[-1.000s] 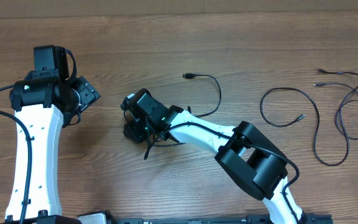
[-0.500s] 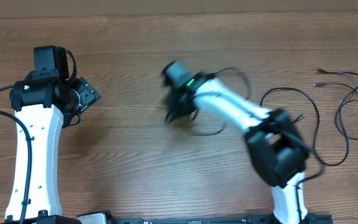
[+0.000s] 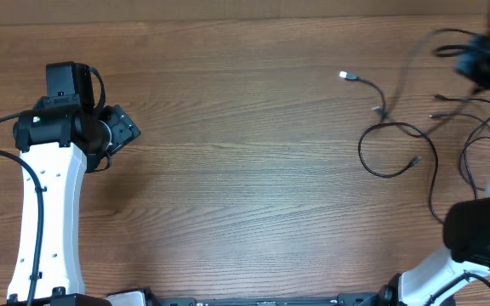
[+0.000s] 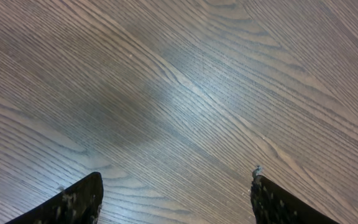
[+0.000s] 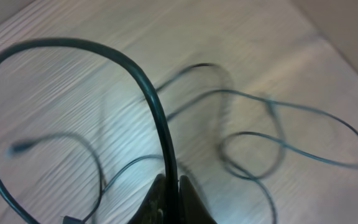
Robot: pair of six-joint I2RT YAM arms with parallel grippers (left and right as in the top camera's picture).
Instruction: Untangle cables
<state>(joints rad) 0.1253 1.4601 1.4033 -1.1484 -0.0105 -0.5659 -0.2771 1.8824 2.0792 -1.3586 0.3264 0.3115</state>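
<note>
Over the wooden desk, at its far right, one cable is clamped in the right claw above the other cables looped there, the left claw is spread apart and empty at the left, and a carry over to the other cables is judged in hand, with the strand next to be laid down among them.

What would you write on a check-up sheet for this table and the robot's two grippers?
Surface: brown wooden table, grain showing.
Job's things: thin black cables looped and crossing on the right side; one plug points left.
Clutter: nothing seen.
Grippers: left gripper open, nothing between its fingers; right gripper shut on a cable, blurred in the overhead view.
Cables: thicker black wires run along the left arm.
Surroundings: pale strip beyond the table's far edge.
</note>
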